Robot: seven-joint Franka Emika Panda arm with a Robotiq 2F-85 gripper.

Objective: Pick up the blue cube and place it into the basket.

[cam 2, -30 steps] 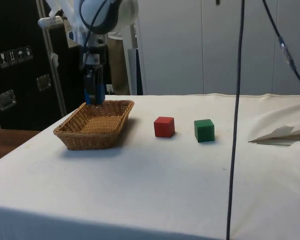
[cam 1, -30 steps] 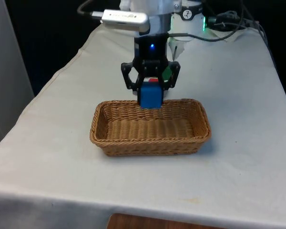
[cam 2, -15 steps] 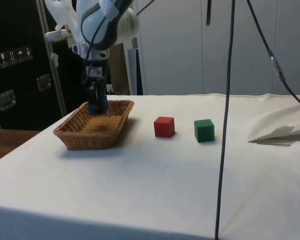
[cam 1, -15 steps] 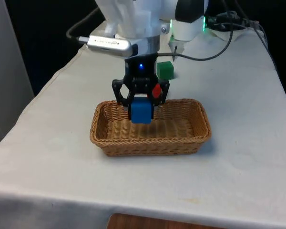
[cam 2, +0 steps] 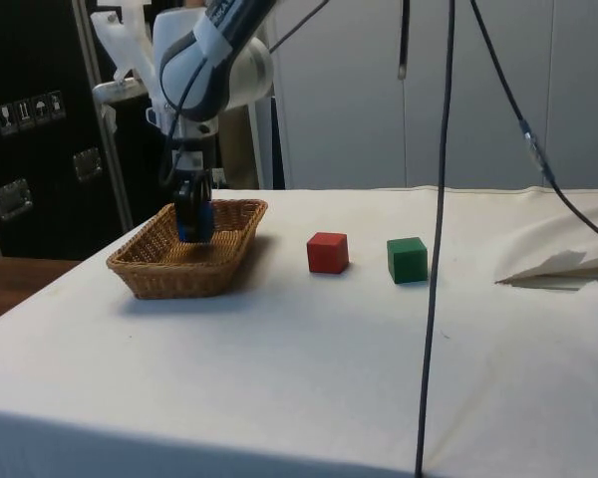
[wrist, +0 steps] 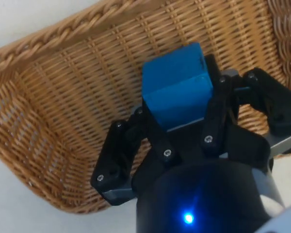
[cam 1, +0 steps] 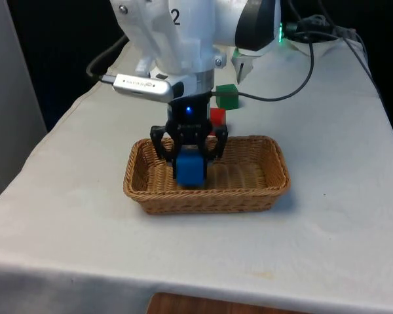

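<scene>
The jaws (cam 1: pixel 190 163) clamp the blue cube (cam 1: pixel 189 167), holding it low inside the wicker basket (cam 1: pixel 272 178), whose woven floor lies directly beneath them on the worktop (cam 1: pixel 327 229).

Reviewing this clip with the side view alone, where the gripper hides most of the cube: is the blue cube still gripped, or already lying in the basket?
Observer: Gripped. In the wrist view the gripper has one finger on each side of the blue cube.
Operator: Is it inside the rim?
Observer: Yes. In the front view the cube hangs below the basket rim, toward the front view's left of the middle.
Operator: Does it touch the bottom?
Observer: The views don't settle that; the wrist view shows woven floor right around the cube.
Operator: Are the other cubes near the basket?
Observer: The red cube and green cube sit behind it, outside.
</scene>
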